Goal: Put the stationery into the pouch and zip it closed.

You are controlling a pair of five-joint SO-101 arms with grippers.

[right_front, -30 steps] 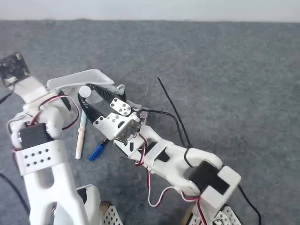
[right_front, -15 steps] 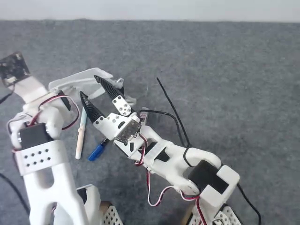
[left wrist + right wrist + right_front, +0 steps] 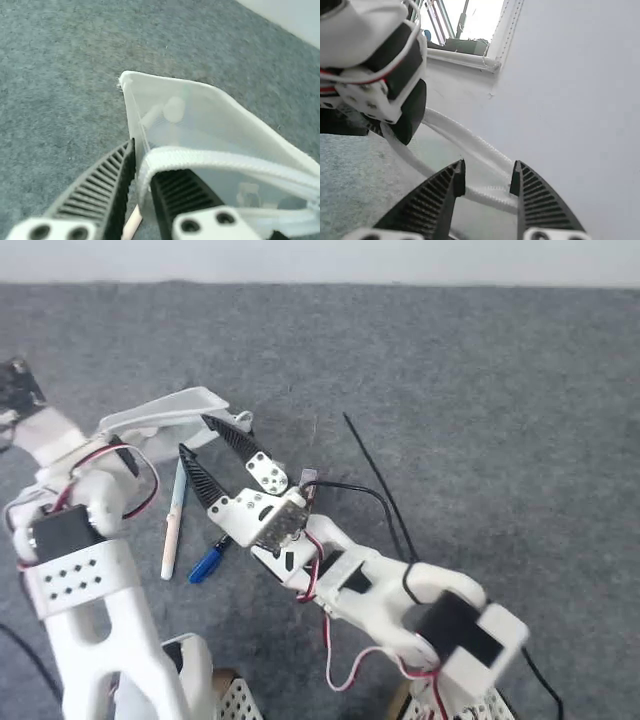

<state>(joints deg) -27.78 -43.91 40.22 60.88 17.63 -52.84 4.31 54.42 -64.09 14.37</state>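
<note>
Your left gripper (image 3: pixel 141 162) is clamped on the pouch (image 3: pixel 220 125) rim, holding its mouth open. Your right gripper (image 3: pixel 196 436) stands apart at that mouth. Loading looks unfinished, but next, move your right gripper to the pouch's zip end, leaving the white pen (image 3: pixel 172 525) and blue pen (image 3: pixel 208 560) lying nearby.

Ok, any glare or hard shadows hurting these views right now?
High view: even light, soft shadows on the carpet. Left wrist view: no glare, contents show through the pouch wall. Right wrist view: the window is washed out bright, yet the pouch rim between the jaws reads fine.
</note>
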